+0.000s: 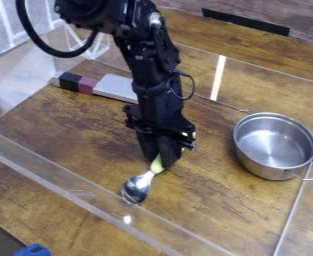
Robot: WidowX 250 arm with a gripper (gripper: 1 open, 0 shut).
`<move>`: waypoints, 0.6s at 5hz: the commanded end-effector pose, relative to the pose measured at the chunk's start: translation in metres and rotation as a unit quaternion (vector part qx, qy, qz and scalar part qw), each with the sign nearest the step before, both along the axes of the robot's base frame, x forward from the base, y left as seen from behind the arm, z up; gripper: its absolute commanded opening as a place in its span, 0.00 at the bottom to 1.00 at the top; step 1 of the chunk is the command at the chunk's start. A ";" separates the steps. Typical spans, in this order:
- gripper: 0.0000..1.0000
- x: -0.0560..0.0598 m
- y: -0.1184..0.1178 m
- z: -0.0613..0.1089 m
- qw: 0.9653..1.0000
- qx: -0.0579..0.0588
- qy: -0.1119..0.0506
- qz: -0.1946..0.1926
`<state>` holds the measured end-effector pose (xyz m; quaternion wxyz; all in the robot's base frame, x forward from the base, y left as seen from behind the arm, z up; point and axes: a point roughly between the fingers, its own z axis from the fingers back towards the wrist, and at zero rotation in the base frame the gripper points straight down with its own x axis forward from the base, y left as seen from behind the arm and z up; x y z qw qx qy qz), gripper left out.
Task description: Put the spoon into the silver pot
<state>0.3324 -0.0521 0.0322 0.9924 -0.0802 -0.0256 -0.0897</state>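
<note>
The gripper [160,153] has pinched the spoon [147,178] by its yellow handle; the bowl slants down-left below the fingertips.

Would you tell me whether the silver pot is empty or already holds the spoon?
Empty: the silver pot shows bare steel inside, and the spoon is outside on the table.
</note>
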 end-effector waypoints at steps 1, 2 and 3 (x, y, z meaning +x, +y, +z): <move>0.00 0.008 0.005 0.016 0.999 -0.004 -0.027 0.028; 0.00 0.003 0.002 0.019 0.998 -0.009 -0.032 0.054; 0.00 0.003 -0.002 0.031 0.996 -0.010 -0.035 0.078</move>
